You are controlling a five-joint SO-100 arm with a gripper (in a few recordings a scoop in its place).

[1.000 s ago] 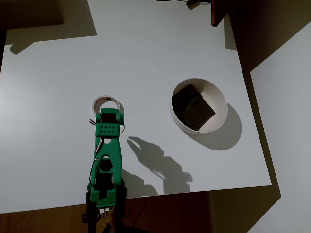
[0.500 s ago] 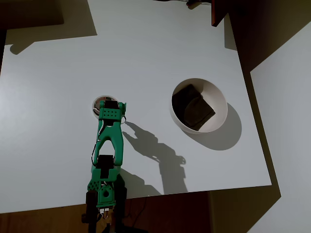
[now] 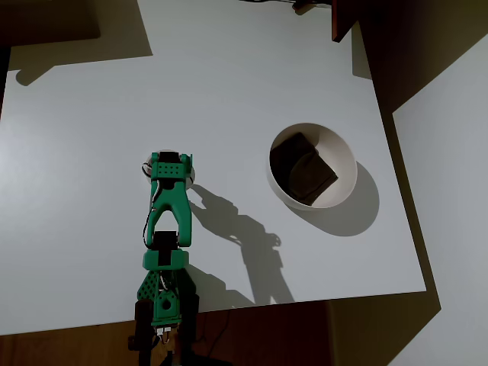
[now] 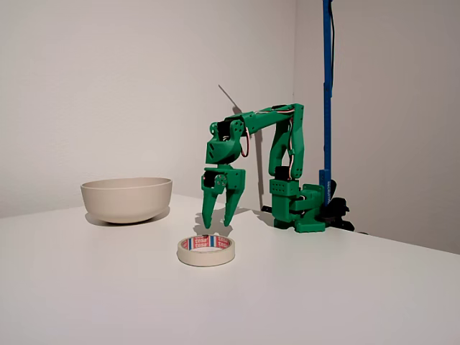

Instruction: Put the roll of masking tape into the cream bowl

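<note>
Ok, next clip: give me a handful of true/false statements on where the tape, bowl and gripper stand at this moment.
1. The roll of masking tape lies flat on the table. True.
2. The tape is already in the cream bowl. False: it sits on the table, apart from the bowl.
3. The gripper is shut on the tape. False: its fingers are spread and hang just above the roll, not gripping it.
4. A dark brown lump lies inside the bowl in the overhead view. True.
5. In the overhead view the bowl is to the left of the arm. False: it is to the right.
</note>
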